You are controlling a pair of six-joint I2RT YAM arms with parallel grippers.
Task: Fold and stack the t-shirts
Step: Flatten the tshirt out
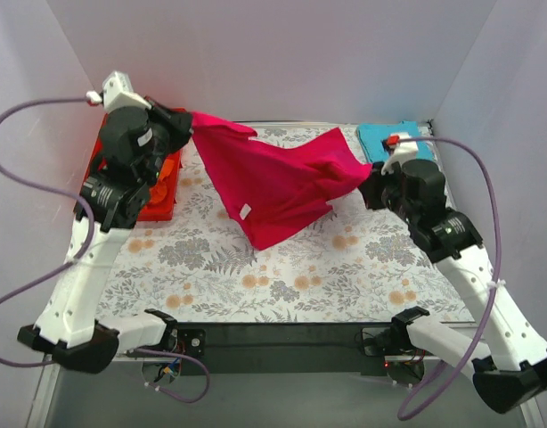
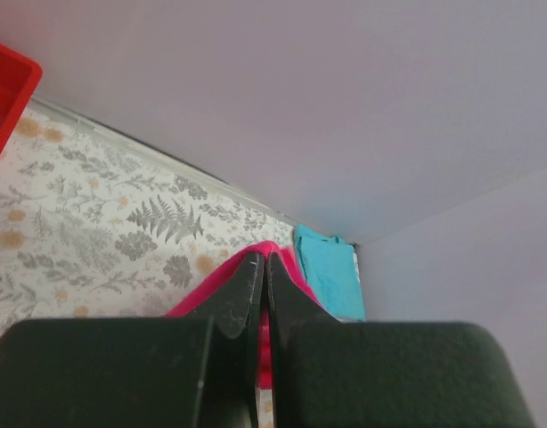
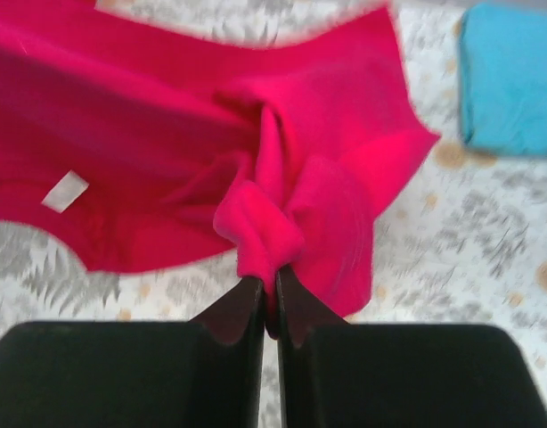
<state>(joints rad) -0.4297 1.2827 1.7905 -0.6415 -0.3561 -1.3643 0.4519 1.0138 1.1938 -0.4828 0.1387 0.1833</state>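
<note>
Left claw (image 1: pixel 186 125), pressed together, pinches one edge of the crimson-pink shirt (image 1: pixel 273 183) and holds it high. Your right claw (image 1: pixel 371 183) is likewise closed, its fingers nipping a bunched fold of the same shirt at the opposite edge, lower and closer to the table (image 1: pixel 300 276).

Between the two claws the shirt hangs like a slack hammock. Its long axis runs from claw to claw, sloping down from the left claw to the right one. The middle sags into a point that touches the table, below and between the claws, toward their bases. A small white label (image 1: pixel 244 211) shows on that hanging part. You cannot tell from these views which end is the collar and which the hem.

Judging by this, you are at the spreading step: the shirt is lifted and stretched but not yet laid flat or folded. The next move likely calls for drawing the claws a little further apart to take out the sag, then lowering both together so the cloth lands smooth.

Beyond the right claw, a turquoise shirt (image 1: pixel 385 138) lies folded, apart from the pink one. Beneath the left claw sits a red bin (image 1: pixel 153 205) with something orange (image 1: pixel 171 167) in it, too hidden to name.
</note>
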